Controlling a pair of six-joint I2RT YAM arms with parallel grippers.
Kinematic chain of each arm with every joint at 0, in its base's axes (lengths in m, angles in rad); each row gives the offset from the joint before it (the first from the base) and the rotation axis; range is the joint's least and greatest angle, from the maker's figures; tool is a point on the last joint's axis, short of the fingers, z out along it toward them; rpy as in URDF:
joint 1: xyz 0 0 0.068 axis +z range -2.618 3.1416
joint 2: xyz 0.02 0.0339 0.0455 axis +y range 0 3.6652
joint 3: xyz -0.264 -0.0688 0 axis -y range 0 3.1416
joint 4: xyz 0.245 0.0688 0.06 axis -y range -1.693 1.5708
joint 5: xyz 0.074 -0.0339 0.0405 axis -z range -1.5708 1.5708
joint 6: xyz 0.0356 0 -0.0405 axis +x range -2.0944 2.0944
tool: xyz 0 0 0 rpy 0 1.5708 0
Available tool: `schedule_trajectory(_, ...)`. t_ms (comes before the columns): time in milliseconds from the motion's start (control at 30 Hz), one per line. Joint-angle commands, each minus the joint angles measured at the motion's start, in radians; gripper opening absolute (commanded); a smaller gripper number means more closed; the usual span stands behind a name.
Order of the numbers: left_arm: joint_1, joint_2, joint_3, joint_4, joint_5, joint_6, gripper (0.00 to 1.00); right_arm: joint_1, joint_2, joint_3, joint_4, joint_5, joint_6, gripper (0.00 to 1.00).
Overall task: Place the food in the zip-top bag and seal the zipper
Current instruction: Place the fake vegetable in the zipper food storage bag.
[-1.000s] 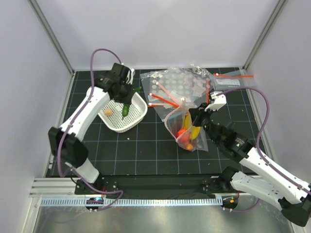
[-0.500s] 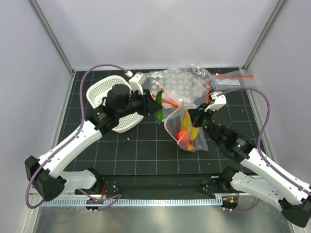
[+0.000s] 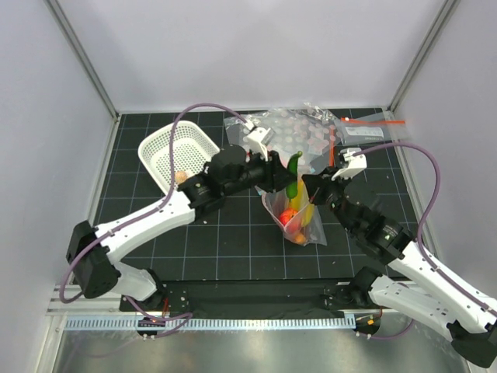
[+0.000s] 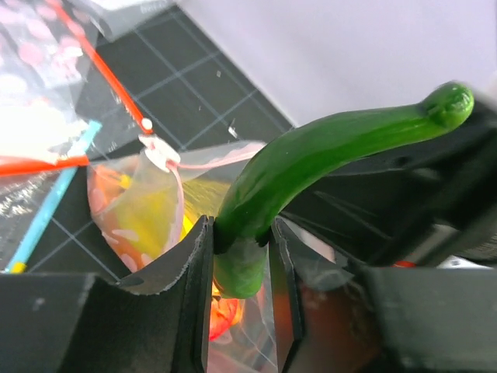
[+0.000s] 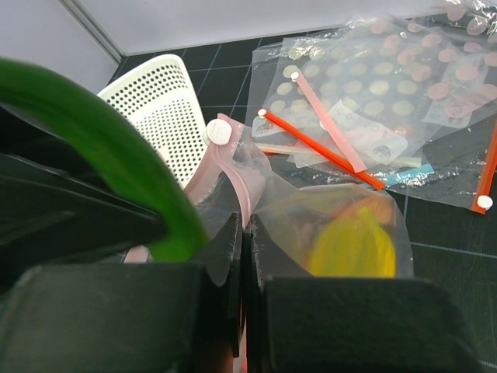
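Two arms, and both are busy at one spot. The left gripper (image 4: 241,256) is clamped around the lower end of one green piece (image 4: 311,159), a long curved pod-like thing, held tilted right over the mouth of the zip-top bag (image 3: 314,233). The right gripper (image 5: 242,256) is pinched tight on the bag's top edge, right at the zipper (image 5: 225,155), so the pouch hangs open and upright near the middle of the black mat (image 3: 225,241).

Inside the bag I count two pieces for sure: one yellow piece (image 5: 353,249) and one red-orange piece (image 3: 289,216) (there may be more underneath, the plastic blurs it).

One white basket (image 3: 167,144) sits back-left, well apart from the bag, with one beige egg (image 3: 180,177) lying in it.

Behind the bag is one heap of spare clear bags (image 3: 291,136) with red strips. They overlap too much for me to count.
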Motion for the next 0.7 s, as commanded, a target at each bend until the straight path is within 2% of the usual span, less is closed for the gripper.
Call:
schedule_trajectory(0, -0.026, 0.067, 0.033, 0.06, -0.053, 0.021, 0.34, 0.003, -0.038, -0.001, 0.08, 0.023, 0.013, 0.01)
schedule_trajectory(67, -0.03, 0.096, 0.029, 0.062, -0.062, 0.015, 0.61, 0.003, -0.048, -0.005, 0.08, 0.038, 0.014, 0.01)
schedule_trajectory(133, -0.035, 0.101, 0.024, 0.062, -0.073, 0.016, 0.83, 0.003, -0.055, -0.007, 0.077, 0.049, 0.016, 0.01)
schedule_trajectory(200, -0.041, 0.084, 0.018, 0.056, -0.094, 0.029, 0.92, 0.003, -0.052, -0.007, 0.07, 0.067, 0.017, 0.01)
schedule_trajectory(300, -0.047, 0.038, 0.024, 0.004, -0.108, 0.056, 0.96, 0.003, -0.047, -0.005, 0.067, 0.077, 0.019, 0.01)
schedule_trajectory(433, -0.047, -0.047, 0.052, -0.114, -0.216, 0.105, 0.98, 0.002, -0.041, -0.005, 0.066, 0.089, 0.019, 0.01)
schedule_trajectory(533, -0.046, -0.107, 0.101, -0.26, -0.299, 0.139, 1.0, 0.002, -0.041, -0.005, 0.066, 0.092, 0.017, 0.01)
schedule_trajectory(667, -0.035, -0.134, 0.232, -0.491, -0.495, 0.173, 1.0, 0.003, -0.042, -0.004, 0.064, 0.09, 0.017, 0.01)
